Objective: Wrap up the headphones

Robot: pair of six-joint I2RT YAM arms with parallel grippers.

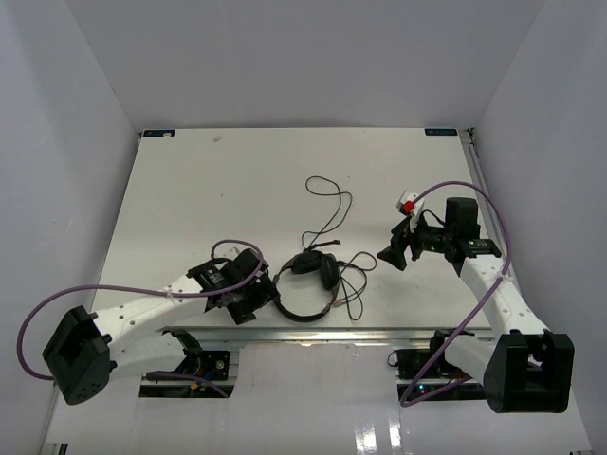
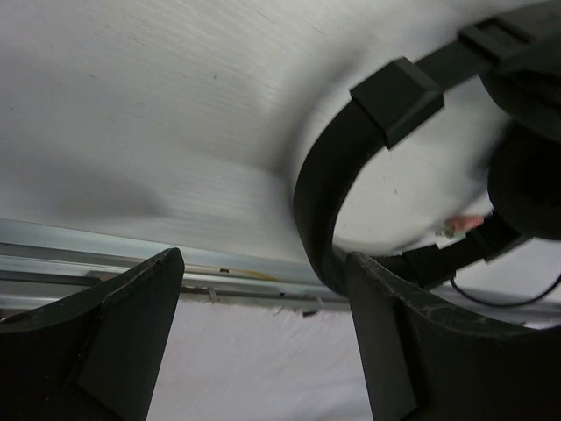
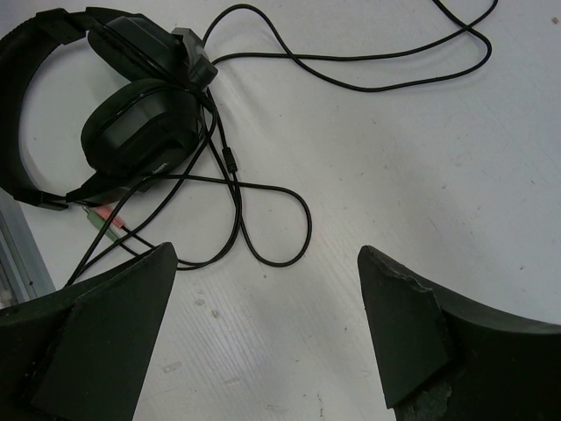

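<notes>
My left claw (image 2: 263, 276) is spread wide and sits low over the table (image 1: 190, 190), right at its near edge, where a metal rail (image 2: 88, 250) runs along the drop. There is little room on that side: the rail is just below my fingertips.

The headphones (image 1: 305, 284) lie by the middle of that near edge. The headband (image 2: 320, 189) bends toward the rail, and its outer curve reaches into the gap between my jaws. It sits close against the finger (image 2: 394, 351) on the right of my wrist view, though I cannot tell whether it touches. I am gripping nothing.

My right claw (image 3: 267, 259) is also spread. It hovers over the table nearer the right edge, well apart from the headphones, and faces the earcups (image 3: 140, 132). The cord (image 3: 263, 202) lies in the way, looping loosely on the table between this claw and the earcups. More of it trails toward the table's middle. The reddish and green plugs (image 3: 101, 215) rest just beside the lower earcup.

Past the cord, the white table top runs wide to the far corners. White walls (image 1: 57, 142) stand along the left, far and right edges. A purple cable (image 1: 474, 199) arches off each arm.
</notes>
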